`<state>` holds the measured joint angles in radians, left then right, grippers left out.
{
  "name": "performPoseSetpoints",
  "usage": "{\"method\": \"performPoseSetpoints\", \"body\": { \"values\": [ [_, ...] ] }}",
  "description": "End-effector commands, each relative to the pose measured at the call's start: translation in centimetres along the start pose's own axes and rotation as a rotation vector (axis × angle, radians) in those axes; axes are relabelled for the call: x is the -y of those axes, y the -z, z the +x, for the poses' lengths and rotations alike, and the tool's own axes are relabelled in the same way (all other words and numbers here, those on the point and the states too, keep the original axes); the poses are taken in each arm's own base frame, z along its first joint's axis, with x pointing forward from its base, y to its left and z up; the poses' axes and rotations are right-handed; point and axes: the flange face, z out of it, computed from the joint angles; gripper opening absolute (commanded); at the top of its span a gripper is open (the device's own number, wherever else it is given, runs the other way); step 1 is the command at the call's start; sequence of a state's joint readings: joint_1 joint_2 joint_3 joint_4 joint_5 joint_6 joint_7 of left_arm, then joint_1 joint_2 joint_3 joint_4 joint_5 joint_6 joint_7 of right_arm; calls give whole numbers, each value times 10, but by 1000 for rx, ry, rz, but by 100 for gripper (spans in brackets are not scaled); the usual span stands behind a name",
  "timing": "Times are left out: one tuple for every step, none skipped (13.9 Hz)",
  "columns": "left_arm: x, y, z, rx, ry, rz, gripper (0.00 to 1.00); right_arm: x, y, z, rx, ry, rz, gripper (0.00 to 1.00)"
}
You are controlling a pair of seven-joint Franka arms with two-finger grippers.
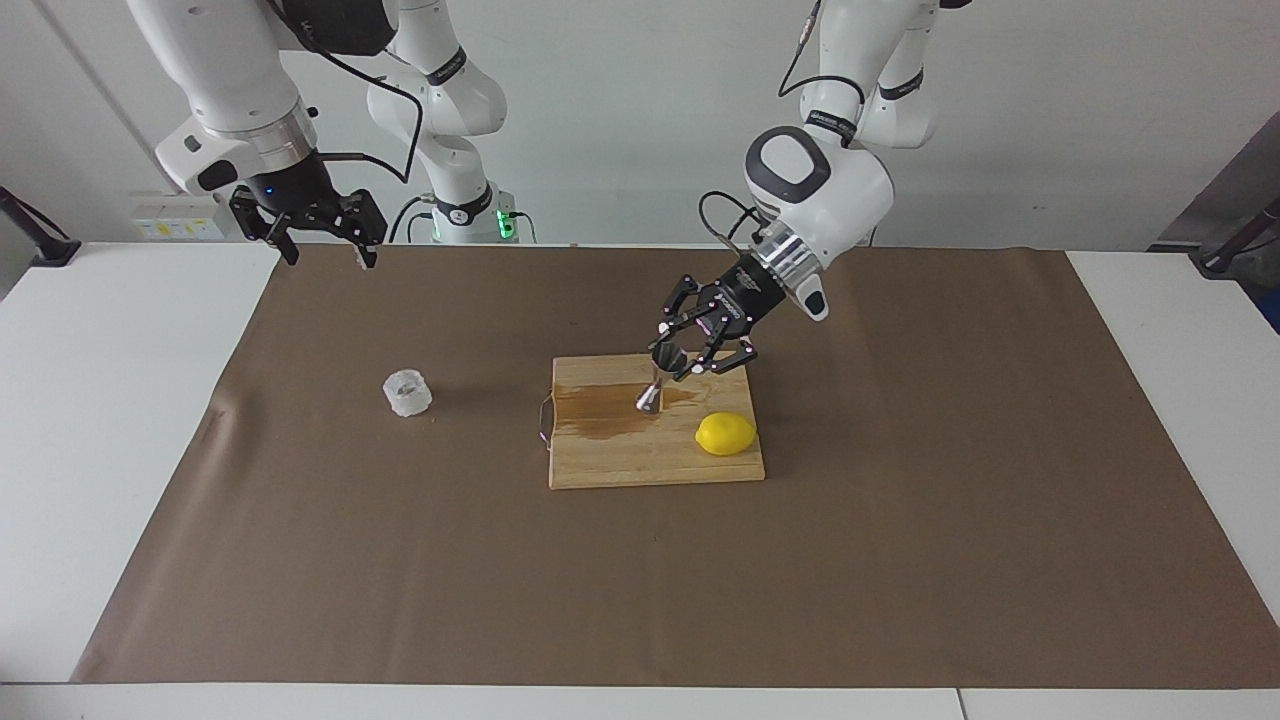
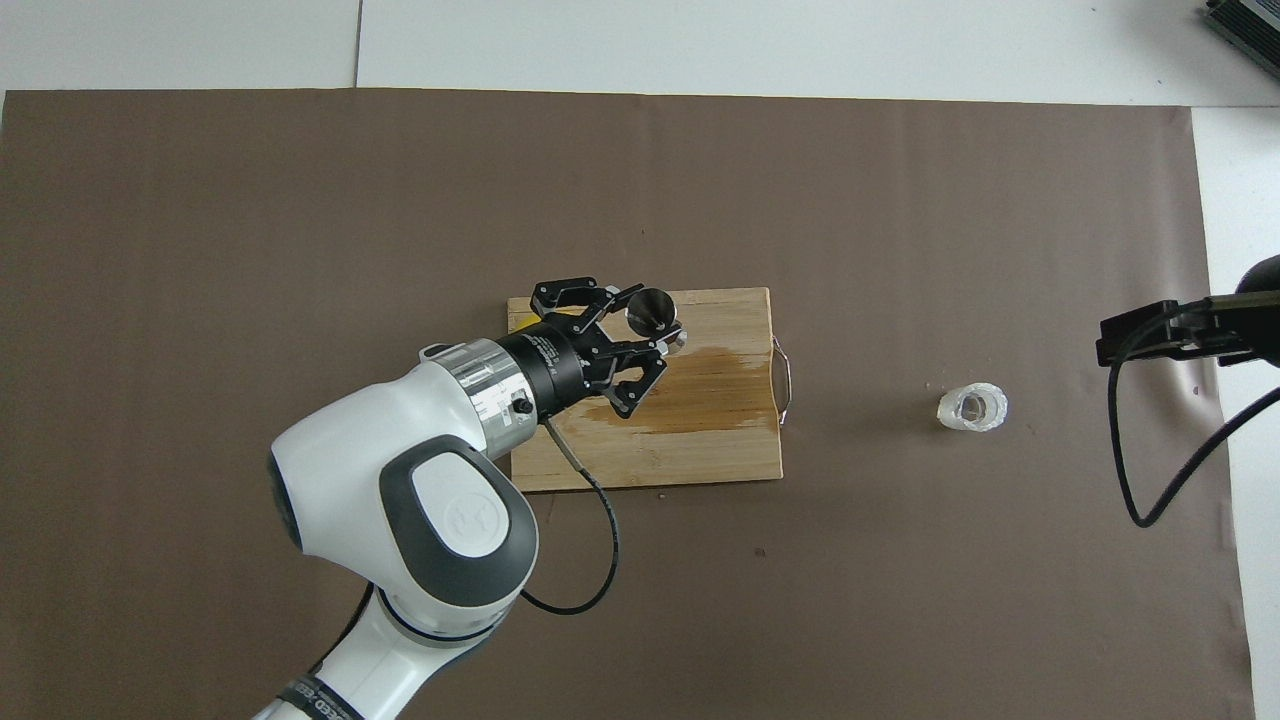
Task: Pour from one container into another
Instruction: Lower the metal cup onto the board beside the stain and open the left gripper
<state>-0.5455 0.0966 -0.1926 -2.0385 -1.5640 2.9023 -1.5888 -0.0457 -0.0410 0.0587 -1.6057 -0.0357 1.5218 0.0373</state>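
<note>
Steel jigger (image 1: pixel 655 378), tilted, is clamped in the left gripper (image 1: pixel 678 362) over the wooden board (image 1: pixel 650 462). The glass cup (image 1: pixel 407 393) stands toward the right arm's end, off to one side of the waiting, wide-open right gripper (image 1: pixel 322 255).

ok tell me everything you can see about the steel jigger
The jigger is a small shiny steel double cone with a narrow waist. It is held tilted in the left pincer, which is shut on its upper cone, above the wooden cutting board and its dark wet stain. Its lower cone points down toward the stain; it does not touch the board.
</note>
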Motion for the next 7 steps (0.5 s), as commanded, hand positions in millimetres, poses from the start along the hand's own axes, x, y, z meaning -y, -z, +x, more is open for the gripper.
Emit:
{"method": "performPoseSetpoints", "body": {
  "values": [
    [35, -7, 7, -6, 39, -60, 0, -4, 0, -5, 3, 10, -4, 100],
    [44, -9, 8, -10, 47, -64, 0, -4, 0, -5, 3, 10, -4, 100],
    [55, -16, 9, -15, 55, -72, 0, -4, 0, -5, 3, 10, -4, 100],
    [60, -23, 13, -24, 62, -91, 0, -4, 0, -5, 3, 10, -4, 100],
    [65, -33, 20, -35, 84, -96, 0, -4, 0, -5, 3, 10, -4, 100],
    [71, -48, 24, -45, 93, -86, 0, -4, 0, -5, 5, 10, -4, 100],
    [70, -60, 28, -56, 99, -86, 0, -4, 0, -5, 3, 10, -4, 100]
  ]
}}
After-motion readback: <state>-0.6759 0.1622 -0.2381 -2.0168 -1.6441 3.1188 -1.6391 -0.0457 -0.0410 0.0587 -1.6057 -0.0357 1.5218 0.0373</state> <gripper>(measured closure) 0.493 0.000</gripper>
